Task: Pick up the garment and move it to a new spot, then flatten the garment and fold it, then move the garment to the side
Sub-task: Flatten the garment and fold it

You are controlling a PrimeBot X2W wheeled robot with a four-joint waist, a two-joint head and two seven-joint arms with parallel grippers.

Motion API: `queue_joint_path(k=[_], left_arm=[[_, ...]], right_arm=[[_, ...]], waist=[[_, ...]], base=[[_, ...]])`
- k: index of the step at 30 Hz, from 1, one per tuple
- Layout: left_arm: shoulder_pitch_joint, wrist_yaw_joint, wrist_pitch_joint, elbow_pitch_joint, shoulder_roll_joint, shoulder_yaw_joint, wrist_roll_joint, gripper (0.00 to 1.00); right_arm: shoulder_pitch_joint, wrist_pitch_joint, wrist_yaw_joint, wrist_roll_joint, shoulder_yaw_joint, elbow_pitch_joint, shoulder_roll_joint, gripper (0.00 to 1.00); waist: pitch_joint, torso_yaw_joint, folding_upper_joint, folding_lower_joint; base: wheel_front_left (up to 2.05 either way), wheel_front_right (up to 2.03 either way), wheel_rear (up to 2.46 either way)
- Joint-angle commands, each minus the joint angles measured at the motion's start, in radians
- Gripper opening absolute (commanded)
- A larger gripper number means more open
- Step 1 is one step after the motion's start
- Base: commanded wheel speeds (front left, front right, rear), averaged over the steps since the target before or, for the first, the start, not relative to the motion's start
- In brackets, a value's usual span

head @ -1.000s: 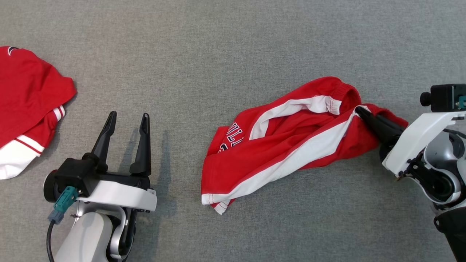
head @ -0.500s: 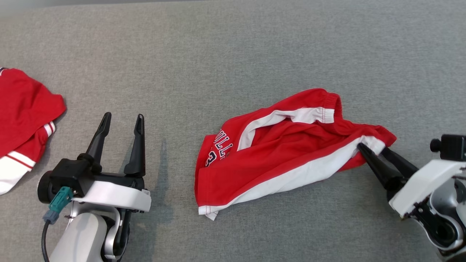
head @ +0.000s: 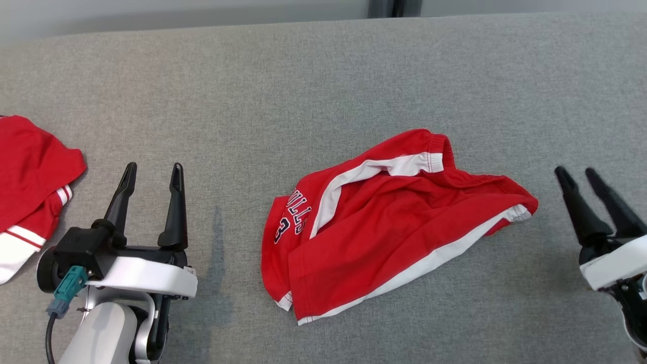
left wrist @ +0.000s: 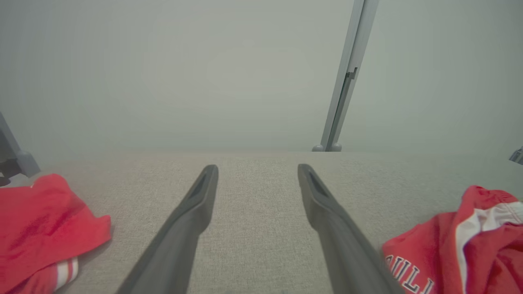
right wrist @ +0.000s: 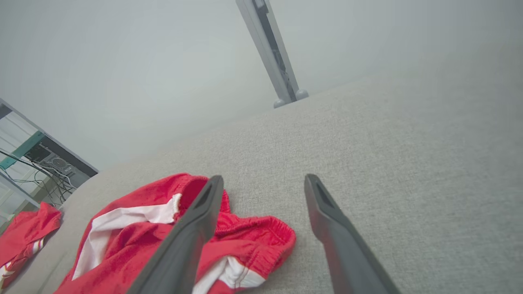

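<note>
Between our two grippers, on the grey table (head: 313, 71), the shorts (head: 394, 227) lie crumpled, and neither gripper touches them. Our right gripper (head: 573, 171) has its fingers apart and holds nothing. It stands just to the right of the shorts' waistband corner with a strip of bare table between. Our left gripper (head: 154, 166) is also spread and empty, well apart from the shorts on their left. The shorts' long axis runs on a slant in the head view, from the hem at lower left up to the elastic waistband at upper right. The waistband end therefore points at our right gripper, which is clearly the nearer. We judge that flattening comes next, and that it turns on this slant: the right takes the waistband, while the left must cross bare table to reach the hem. On the leg nearest the left gripper we read dark, white-edged letters "ULLS" running sideways, and below them a "3". A fold hides the rest, and we see no brand label. A second red garment (head: 30, 167) lies at the far left.
</note>
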Motion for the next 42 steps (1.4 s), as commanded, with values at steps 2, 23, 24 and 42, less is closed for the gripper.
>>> queue_joint_path(k=[2, 23, 24, 42], left_arm=[[0.012, 0.009, 0.002, -0.008, 0.007, 0.005, -0.005, 1.00], [0.138, 0.058, 0.024, -0.092, 0.017, -0.019, 0.013, 1.00], [0.143, 0.061, 0.027, -0.096, 0.018, -0.021, 0.013, 1.00], [0.117, -0.015, 0.197, -0.125, 0.016, -0.137, -0.026, 1.00]], right_arm=[[-0.001, -0.033, 0.000, -0.064, -0.035, -0.030, 0.018, 1.00], [0.116, -0.144, 0.000, -0.605, -0.089, -0.178, 0.245, 1.00], [0.120, -0.141, 0.000, -0.608, -0.090, -0.178, 0.249, 1.00], [0.113, -0.122, 0.000, -0.591, -0.083, -0.180, 0.259, 1.00]], waist=[[-0.012, 0.001, 0.0000, 0.0000], [-0.149, 0.007, 0.0000, 0.0000], [-0.151, 0.006, 0.0000, 0.0000], [-0.123, -0.005, 0.0000, 0.0000]], base=[[0.00, 0.00, 0.00], [0.00, 0.00, 0.00], [0.00, 0.00, 0.00], [0.00, 0.00, 0.00]])
